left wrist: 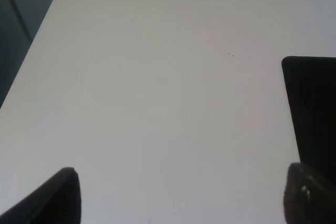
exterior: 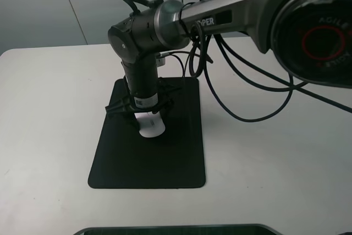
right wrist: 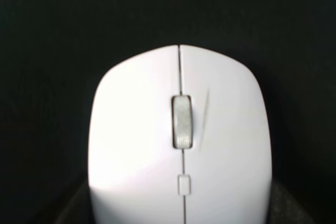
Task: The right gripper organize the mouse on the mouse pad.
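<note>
nearest the high camera: right arm joint housing (exterior: 316, 31), black with a red ring, filling the upper right corner. black cables (exterior: 247, 105) loop from it onto the bench.

1. bench (exterior: 44, 108): white, flat, carries everything.
2. mouse pad (exterior: 148, 158): black mat, lying flat near the bench centre.
3. right gripper (exterior: 147, 115): pointed straight down over the far half of the pad. its jaws straddle the mouse, one on each flank. whether they press on the shell or stand just clear cannot be told.
4. left gripper (left wrist: 184, 203): jaws spread wide, holding nothing, above bare bench beside the pad.
5. mouse (exterior: 151, 126): white, on the pad, inside its edges, toward the far half.

step in hand (judgement): placement. the mouse is already within the pad outline and looks to be resting on it, so the task appears close to done.

next move calls for (judgement): open the jaws evenly so neither flank is dragged, then lift straight up without catching the shell.

view differences:
- right wrist view shows the scroll wheel (right wrist: 181, 121) and the button seam, with pad on all visible sides; the high view hides these behind the wrist.
- high view alone shows where the mouse sits on the whole pad.
- left wrist view shows one pad corner (left wrist: 315, 108), no mouse.
</note>
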Robot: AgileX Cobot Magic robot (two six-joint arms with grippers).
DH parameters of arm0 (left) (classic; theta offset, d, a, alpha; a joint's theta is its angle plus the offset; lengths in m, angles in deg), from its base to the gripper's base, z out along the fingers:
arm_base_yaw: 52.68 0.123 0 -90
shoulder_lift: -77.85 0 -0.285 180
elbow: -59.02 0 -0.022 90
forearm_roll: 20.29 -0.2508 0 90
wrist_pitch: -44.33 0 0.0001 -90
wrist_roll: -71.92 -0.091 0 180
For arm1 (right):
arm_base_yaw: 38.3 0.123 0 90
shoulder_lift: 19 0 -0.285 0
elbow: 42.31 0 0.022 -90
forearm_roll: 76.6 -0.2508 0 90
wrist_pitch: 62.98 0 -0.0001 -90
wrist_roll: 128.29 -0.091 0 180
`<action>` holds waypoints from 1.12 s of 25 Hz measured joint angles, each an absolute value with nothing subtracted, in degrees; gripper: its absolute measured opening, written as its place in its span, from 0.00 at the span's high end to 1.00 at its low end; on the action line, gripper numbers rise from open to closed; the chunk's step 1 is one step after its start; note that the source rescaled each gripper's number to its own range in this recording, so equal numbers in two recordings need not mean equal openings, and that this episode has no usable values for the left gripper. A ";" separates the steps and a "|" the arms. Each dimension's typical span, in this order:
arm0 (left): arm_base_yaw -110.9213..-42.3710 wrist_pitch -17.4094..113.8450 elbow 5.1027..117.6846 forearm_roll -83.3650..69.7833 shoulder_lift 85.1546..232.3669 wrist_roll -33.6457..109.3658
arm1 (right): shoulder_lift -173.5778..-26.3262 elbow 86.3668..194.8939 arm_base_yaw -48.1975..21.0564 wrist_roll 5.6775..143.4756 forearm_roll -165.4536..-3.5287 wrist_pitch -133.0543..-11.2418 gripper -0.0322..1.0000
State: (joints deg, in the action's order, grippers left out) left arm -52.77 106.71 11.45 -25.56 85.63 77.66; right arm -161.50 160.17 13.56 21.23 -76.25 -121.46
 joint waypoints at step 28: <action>-52.77 106.71 11.45 -25.56 85.63 77.66 | -161.50 160.43 13.56 26.65 -77.25 -121.45 0.01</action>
State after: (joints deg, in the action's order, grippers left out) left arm -52.77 106.71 11.45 -25.56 85.63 77.66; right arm -161.50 160.43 13.56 26.65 -77.25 -121.45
